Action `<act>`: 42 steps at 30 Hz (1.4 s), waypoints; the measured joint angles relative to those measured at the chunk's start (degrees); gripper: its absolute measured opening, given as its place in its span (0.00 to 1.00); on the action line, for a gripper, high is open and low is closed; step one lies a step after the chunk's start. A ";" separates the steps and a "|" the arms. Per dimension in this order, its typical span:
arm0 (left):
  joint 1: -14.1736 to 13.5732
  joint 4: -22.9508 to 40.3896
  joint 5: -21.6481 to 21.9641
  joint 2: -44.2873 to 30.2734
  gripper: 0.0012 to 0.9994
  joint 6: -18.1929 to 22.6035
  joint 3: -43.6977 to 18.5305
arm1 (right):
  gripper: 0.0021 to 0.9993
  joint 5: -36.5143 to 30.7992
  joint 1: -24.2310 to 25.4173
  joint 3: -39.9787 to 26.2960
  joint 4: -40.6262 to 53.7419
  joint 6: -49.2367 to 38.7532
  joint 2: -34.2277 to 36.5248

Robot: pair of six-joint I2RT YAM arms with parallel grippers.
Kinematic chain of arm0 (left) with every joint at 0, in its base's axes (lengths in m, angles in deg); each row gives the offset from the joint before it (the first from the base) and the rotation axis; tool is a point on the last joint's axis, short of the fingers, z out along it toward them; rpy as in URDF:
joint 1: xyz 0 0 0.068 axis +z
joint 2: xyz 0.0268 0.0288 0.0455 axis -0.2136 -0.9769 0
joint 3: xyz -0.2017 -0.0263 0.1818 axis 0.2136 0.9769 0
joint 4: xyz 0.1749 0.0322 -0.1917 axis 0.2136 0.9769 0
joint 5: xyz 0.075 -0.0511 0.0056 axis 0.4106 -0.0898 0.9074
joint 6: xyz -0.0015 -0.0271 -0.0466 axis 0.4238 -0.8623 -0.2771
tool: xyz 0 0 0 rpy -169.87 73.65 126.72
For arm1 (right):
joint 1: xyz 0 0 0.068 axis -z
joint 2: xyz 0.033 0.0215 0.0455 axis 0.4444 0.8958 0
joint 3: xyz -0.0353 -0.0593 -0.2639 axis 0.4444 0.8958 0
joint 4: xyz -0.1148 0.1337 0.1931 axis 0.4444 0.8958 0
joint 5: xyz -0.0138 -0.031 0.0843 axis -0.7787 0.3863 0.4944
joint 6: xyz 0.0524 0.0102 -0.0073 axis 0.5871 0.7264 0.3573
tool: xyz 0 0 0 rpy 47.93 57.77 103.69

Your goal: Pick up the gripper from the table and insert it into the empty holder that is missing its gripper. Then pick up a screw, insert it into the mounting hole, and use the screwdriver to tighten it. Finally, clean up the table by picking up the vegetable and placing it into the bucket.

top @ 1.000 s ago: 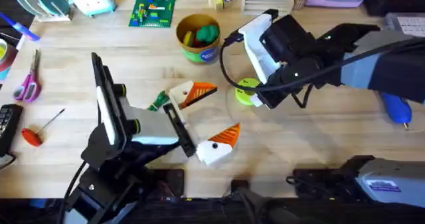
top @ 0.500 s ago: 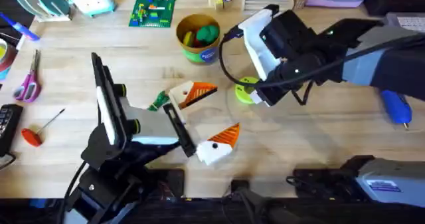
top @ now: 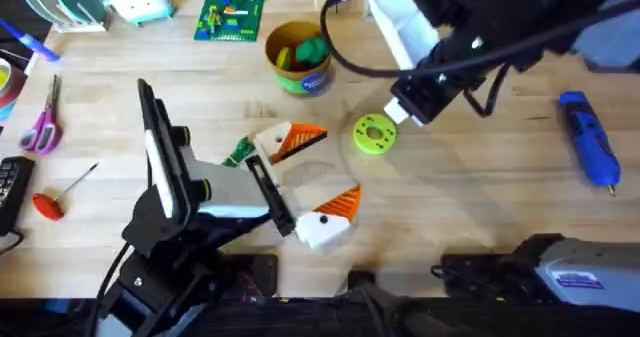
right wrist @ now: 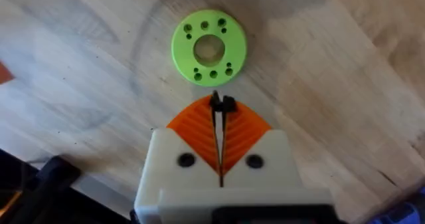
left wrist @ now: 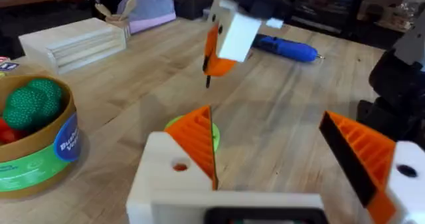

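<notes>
My right gripper (top: 398,115) hangs above the table just beyond the lime-green disc (top: 375,135). Its orange fingers (right wrist: 192,127) are shut on a small black screw (right wrist: 222,104), which also shows dangling in the left wrist view (left wrist: 208,81). My left gripper (top: 337,164) rests open near the table's middle, with an orange gripper piece in each white holder. The far holder (left wrist: 166,177) has an open hole showing orange. The dark green vegetable (top: 237,154) lies beside the left arm. The blue screwdriver (top: 590,147) lies at the right. The bucket (top: 298,55) stands at the back.
The bucket holds green, red and yellow toys. Purple scissors (top: 40,127) and a red-handled tool (top: 50,202) lie at the left. A green brick plate (top: 230,17) sits at the back, and a stack of wooden blocks (left wrist: 73,41) lies behind the bucket.
The right arm has risen and swung toward the back of the table, uncovering the lime-green disc and the blue screwdriver. The left arm has not moved.
</notes>
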 joint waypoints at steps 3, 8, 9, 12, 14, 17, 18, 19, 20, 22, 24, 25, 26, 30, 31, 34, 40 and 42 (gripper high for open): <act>0.00 0.00 0.00 0.00 0.99 0.00 0.00 | 0.01 -0.15 -1.15 -6.51 4.38 -0.83 0.00; 0.00 0.00 0.00 0.00 0.99 0.00 0.00 | 0.01 -0.19 -3.97 -20.02 13.74 -0.87 1.90; 0.00 0.00 0.00 0.00 0.99 0.00 0.00 | 0.01 -0.20 -4.68 -22.57 15.24 -0.87 2.78; 0.00 0.00 0.00 0.00 0.99 0.00 0.00 | 0.01 -0.36 -7.80 -32.06 20.56 -0.59 7.31; 0.00 0.00 0.00 0.00 0.99 0.00 0.00 | 0.01 -0.36 -10.00 -37.62 23.43 -0.40 10.78; 0.00 0.00 0.00 0.00 0.99 0.00 0.00 | 0.01 -0.35 -13.52 -44.48 25.85 -0.17 16.21; 0.00 0.00 0.00 0.00 0.99 0.00 0.00 | 0.01 -0.34 -14.43 -45.74 26.00 0.00 17.51; 0.00 0.00 0.00 0.00 0.99 0.00 0.00 | 0.01 -0.34 -15.42 -46.95 26.04 0.04 18.88; 0.00 0.00 -0.01 0.00 0.99 0.00 0.00 | 0.01 -0.34 -16.30 -47.57 26.06 0.08 19.86; 0.00 0.00 -0.01 0.00 0.99 0.00 0.00 | 0.01 -0.31 -17.75 -48.06 26.11 0.22 21.09; 0.00 0.00 0.00 0.00 0.99 0.00 0.00 | 0.01 0.42 -19.05 -48.16 26.21 0.24 21.79; 0.00 0.00 -0.02 0.00 0.99 0.00 0.00 | 0.01 1.01 -19.59 -48.17 26.15 0.24 21.99; 0.00 0.00 -0.01 0.00 0.99 0.00 0.00 | 0.01 1.45 -20.06 -48.17 26.05 0.26 22.11; 0.00 0.00 -0.02 0.00 0.99 0.00 0.00 | 0.01 2.69 -21.67 -48.23 24.15 0.53 22.19; 0.00 0.00 0.00 0.00 0.99 0.00 0.00 | 0.01 3.18 -21.97 -48.28 23.50 0.64 22.21; 0.00 0.00 0.00 0.00 0.99 0.00 0.00 | 0.01 5.19 -22.45 -48.28 22.26 0.68 22.23; 0.00 0.00 -0.02 0.00 0.99 0.00 0.00 | 0.01 8.05 -22.56 -48.41 22.63 1.35 23.16; 0.00 0.00 0.00 0.00 0.99 0.00 0.00 | 0.01 8.32 -22.59 -48.42 22.72 1.54 23.59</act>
